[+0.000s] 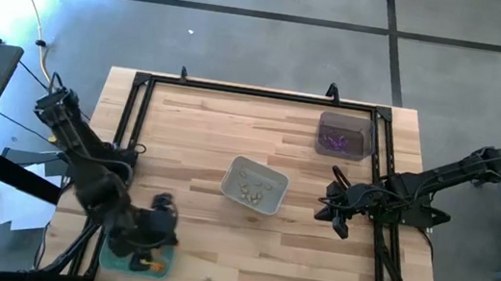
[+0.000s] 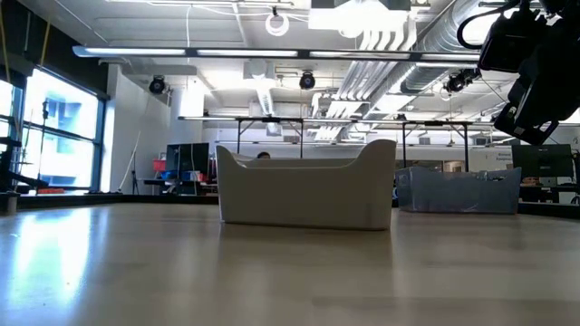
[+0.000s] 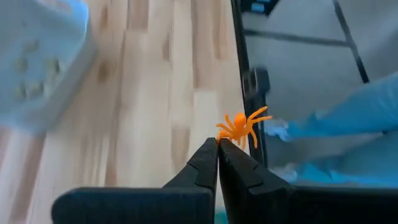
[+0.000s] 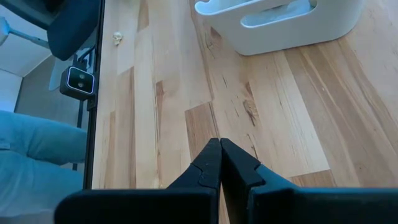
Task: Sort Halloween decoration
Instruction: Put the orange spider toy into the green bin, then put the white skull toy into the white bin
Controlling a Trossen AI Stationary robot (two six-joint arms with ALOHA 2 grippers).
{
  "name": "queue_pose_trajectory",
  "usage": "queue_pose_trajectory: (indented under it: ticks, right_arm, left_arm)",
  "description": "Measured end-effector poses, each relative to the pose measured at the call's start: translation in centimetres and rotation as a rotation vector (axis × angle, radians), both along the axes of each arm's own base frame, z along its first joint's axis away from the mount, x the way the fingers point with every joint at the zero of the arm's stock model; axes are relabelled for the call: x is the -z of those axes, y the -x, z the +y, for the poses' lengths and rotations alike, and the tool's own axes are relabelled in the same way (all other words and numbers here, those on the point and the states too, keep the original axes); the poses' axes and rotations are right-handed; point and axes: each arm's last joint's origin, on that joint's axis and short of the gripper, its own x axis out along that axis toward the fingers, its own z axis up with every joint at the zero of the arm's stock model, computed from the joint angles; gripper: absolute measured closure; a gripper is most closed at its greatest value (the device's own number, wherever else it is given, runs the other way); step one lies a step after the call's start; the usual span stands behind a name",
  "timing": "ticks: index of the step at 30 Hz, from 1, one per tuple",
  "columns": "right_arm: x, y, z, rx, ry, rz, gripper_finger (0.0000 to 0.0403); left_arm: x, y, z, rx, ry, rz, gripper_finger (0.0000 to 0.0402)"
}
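Note:
My left gripper (image 3: 217, 146) is shut on a small orange spider trinket (image 3: 241, 126), above the table's near left corner, over a green tray (image 1: 115, 261). Something orange (image 1: 153, 265) shows in that tray. A white tray (image 1: 254, 185) at mid-table holds pale trinkets. A grey tray (image 1: 345, 137) at the far right holds purple ones. One pale trinket (image 4: 117, 38) lies loose on the wood. My right gripper (image 4: 219, 144) hangs shut and empty over the table's right side, right of the white tray (image 4: 280, 25). My left gripper pinches the orange spider by its legs on one side (image 3: 225, 138) between the two fingertips. The fingers slant downward. The spider sticks out beyond the tips, lifted clear of the table, with its other legs spread free.
A black frame rail (image 1: 124, 143) runs around the tabletop's edges. Bare wood lies between the trays. In the low view the white tray (image 2: 306, 190) stands in the middle with the grey tray (image 2: 458, 192) behind it to the right.

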Motion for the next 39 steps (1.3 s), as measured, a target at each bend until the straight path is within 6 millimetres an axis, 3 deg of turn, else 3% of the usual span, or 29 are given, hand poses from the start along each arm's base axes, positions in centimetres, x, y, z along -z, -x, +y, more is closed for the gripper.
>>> queue_pose_trajectory:
  ticks: [9,16,25,39]
  right_arm:
    - [0.0,0.0,0.0,0.0,0.0,0.0,0.0402]
    - [0.0,0.0,0.0,0.0,0.0,0.0,0.0402]
    - [0.0,0.0,0.0,0.001,0.0,0.0,0.0402]
    - [0.0,0.0,0.0,0.0,0.0,0.0,0.0402]
  left_arm:
    - [0.5,6.5,-1.0,-0.113,0.07,0.286,0.0401]
    - [1.1,9.7,-1.7,-0.197,0.078,0.426,0.0401]
    - [1.1,10.3,-1.9,-0.285,0.118,0.401,0.0388]
    - [1.1,10.1,-1.8,-0.3,0.126,0.392,0.0282]
